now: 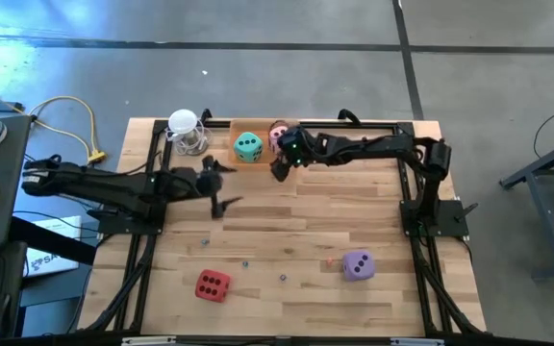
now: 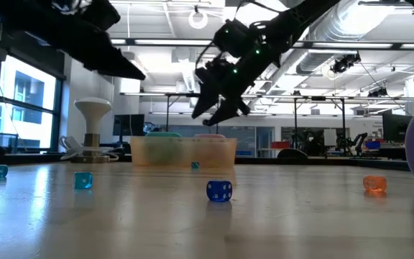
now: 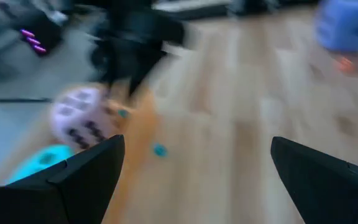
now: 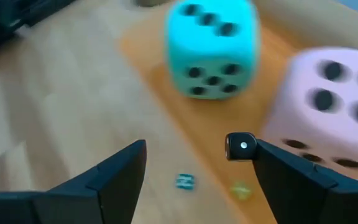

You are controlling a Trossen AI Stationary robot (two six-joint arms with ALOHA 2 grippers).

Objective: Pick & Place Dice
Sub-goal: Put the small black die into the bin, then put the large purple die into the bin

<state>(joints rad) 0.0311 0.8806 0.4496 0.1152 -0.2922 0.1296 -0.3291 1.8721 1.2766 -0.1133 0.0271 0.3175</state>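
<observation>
An orange tray at the table's far middle holds the teal green die and the pink die, both resting on its floor. My right gripper hangs open just above the tray's near edge, slanting down at the two dice. A small black die shows beside one of its fingertips. The red die lies near the front left and the purple die near the front right. My left gripper stands open above the table's left middle, with nothing between its fingers. My right gripper is open, and the small black die sits right beside the tip of one finger. I cannot tell whether the finger touches it.
An object with a white top stands left of the tray. Small dice lie scattered on the wood: a blue one, an orange one and a teal one. Two more lie by the tray's near edge.
</observation>
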